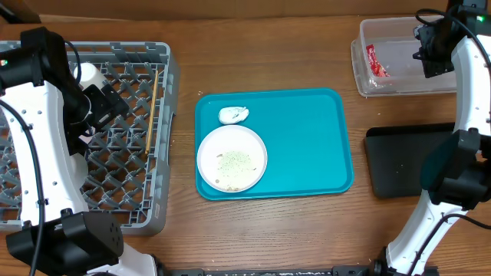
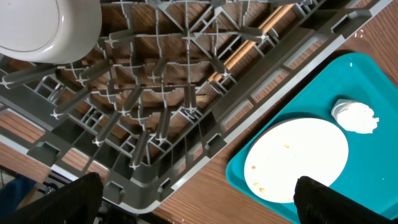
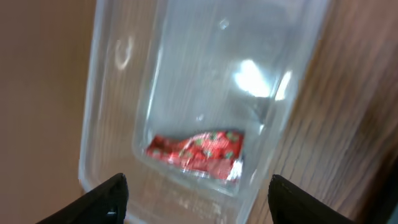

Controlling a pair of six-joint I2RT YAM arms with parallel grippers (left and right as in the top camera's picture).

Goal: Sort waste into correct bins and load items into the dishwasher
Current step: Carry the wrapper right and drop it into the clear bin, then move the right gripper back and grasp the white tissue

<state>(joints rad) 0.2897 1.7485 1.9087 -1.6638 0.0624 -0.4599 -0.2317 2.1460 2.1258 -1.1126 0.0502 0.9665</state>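
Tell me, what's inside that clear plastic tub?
The clear tub holds a small red printed wrapper at one end. The rest looks empty, though the right pincer hides one corner from overhead.

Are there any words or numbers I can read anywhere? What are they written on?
No text here can be read.
Red wrapper in the clear tub: it has printing, but it is too blurred to read; only red and green patches show.
Teal tray, white plate, grey rack: no words, numbers or signs visible.
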